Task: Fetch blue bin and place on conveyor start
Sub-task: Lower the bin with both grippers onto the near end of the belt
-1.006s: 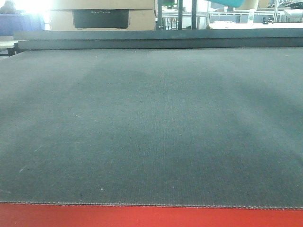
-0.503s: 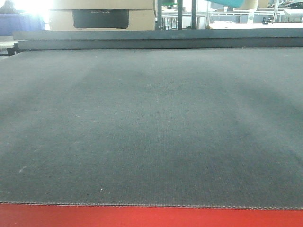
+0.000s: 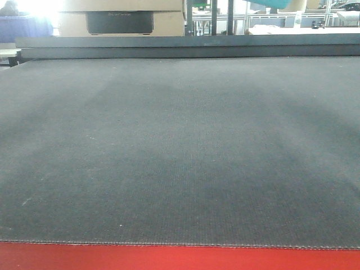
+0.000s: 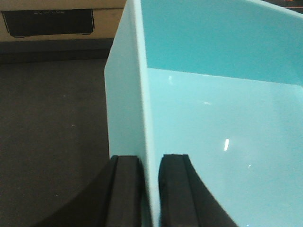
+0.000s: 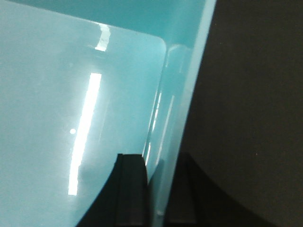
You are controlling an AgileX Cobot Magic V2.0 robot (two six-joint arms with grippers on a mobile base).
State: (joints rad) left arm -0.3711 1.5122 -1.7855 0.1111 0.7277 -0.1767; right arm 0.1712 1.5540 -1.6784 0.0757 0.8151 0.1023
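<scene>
In the front-facing view, the conveyor start (image 3: 180, 152) is seen as a wide dark grey belt with a red front edge, and only a turquoise sliver of the blue bin (image 3: 273, 3) is caught at the top edge of the picture, above the belt's far end. In the left wrist view, the bin's thin upright wall is pinched by the left gripper (image 4: 149, 163), one black finger being pressed on the outer face and the other on the inner face; the belt is seen beside and below the bin. In the right wrist view, the opposite wall is clamped likewise by the right gripper (image 5: 161, 163), one finger inside the tub and one outside. The belt is not touched by the bin.
</scene>
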